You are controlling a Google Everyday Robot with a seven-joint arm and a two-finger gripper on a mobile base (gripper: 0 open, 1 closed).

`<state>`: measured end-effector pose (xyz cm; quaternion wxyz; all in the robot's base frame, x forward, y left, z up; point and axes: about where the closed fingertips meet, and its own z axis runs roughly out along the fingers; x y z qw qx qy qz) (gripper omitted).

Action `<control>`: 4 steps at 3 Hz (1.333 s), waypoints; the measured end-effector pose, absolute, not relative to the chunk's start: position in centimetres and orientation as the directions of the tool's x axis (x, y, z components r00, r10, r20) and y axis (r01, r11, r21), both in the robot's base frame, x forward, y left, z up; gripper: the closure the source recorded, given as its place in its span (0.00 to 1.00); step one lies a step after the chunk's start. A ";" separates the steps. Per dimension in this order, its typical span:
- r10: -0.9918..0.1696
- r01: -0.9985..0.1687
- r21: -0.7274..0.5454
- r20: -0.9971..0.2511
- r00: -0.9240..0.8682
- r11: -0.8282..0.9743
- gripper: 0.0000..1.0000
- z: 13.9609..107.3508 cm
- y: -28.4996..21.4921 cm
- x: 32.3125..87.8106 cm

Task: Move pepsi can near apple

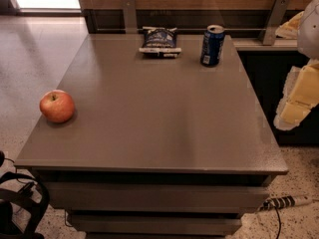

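Nearest, at 7 o'clock on the speckled floor, lie looped black straps (22, 203). At 5 o'clock on that floor lies a white power strip (289, 201) with its dark cord.

Above them stands the wide grey flat-topped bench (159, 118), with drawer fronts below its near edge.

On the bench top, at about 8 o'clock and close to the left edge, sits the round red apple (57, 106) with yellowish patches, its short stem upward.

At 3 o'clock, out past the bench's right edge and off its surface, hangs the pale yellow and white pincer (299, 101), touching nothing on the bench. It is released, not clenched.

Farther back, at 1 o'clock, the small dark blue pepsi can (212, 45) with a silver top stands upright on the bench, well apart from the apple and from the pincer.

At 12 o'clock, near the far edge, lies a flat dark blue snack bag (160, 41) with white trim, to the left of the can and apart from it.

Behind the bench, two grey metal brackets (128, 14) rise against the dark wall.
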<state>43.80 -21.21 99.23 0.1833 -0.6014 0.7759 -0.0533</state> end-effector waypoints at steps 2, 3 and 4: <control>-0.949 -0.907 -0.316 -0.241 -0.205 0.276 0.00 99.8 -21.3 44.7; -0.921 -0.882 -0.342 -0.326 -0.212 0.324 0.00 100.8 -21.9 47.4; -0.854 -0.848 -0.333 -0.466 -0.232 0.412 0.00 100.3 -22.7 50.4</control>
